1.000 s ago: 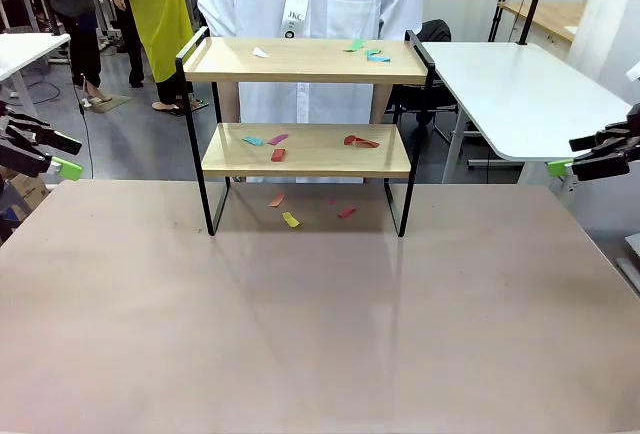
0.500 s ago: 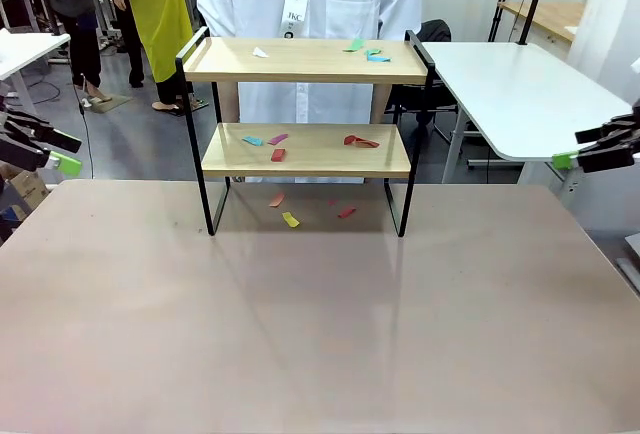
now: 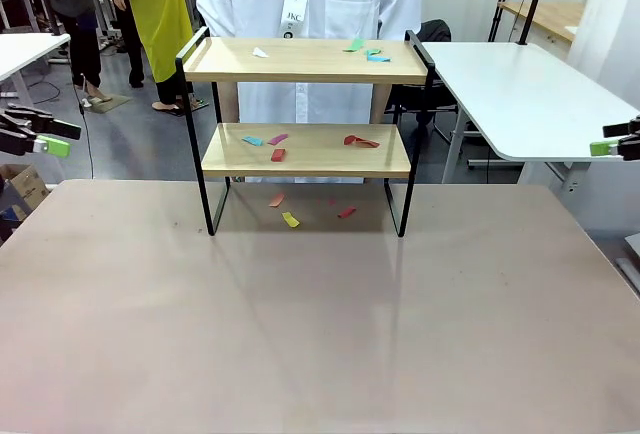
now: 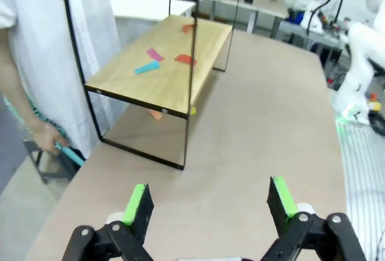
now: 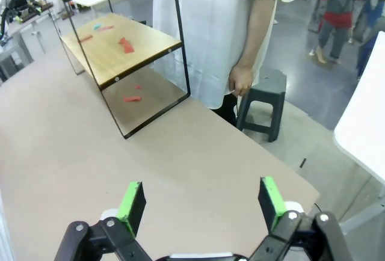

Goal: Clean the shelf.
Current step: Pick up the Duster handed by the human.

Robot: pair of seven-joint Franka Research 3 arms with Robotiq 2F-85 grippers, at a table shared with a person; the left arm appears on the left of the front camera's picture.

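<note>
Matte beige counter (image 3: 320,334), busy lab; shelf (image 3: 320,161) of pale wood, thin black frame, held coloured scraps (image 3: 278,154); left gripper (image 4: 207,192) and right gripper (image 5: 200,192) had jaws wide, empty

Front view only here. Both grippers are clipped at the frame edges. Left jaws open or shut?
Observer: Open. In its wrist view the left gripper has its jaws spread wide with nothing between them.
Operator: Right one?
Observer: The right gripper is open and empty too, over the table.
Operator: The person's hands are behind the shelf for me.
Observer: In the left wrist view, one hand is low beside the table edge with a teal stick-like thing in it. I cannot tell what it is.
</note>
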